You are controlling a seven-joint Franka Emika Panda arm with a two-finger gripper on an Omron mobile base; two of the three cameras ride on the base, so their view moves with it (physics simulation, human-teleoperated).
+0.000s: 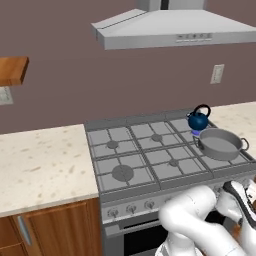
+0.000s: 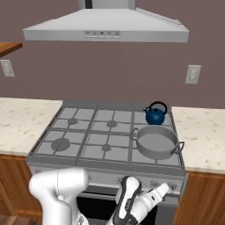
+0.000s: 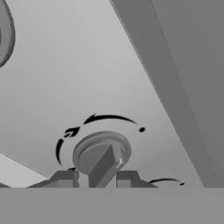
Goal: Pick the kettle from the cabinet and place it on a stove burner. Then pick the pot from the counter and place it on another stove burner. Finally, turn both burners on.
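Beige speckled counter (image 1: 40,165), grey stove (image 1: 150,155), mauve wall (image 2: 110,74)

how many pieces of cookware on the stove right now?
2. The kettle sits on the back right burner; the pot sits on the front right burner, just in front of it. The other burners on the stove are bare.

We see a glossy dark-blue kettle (image 2: 155,115) with a black arched handle and a plain grey metal pot (image 2: 155,141), both on the grey stove (image 1: 145,160) with its paler grey grates. The counter (image 1: 42,167) is beige with fine speckles and a pale edge, over medium-brown wood drawers (image 1: 60,232), against a dull mauve-brown wall (image 2: 110,70). In the hand view we find a grey knob (image 3: 101,151) ringed by black curved marks on a light grey panel (image 3: 78,65).
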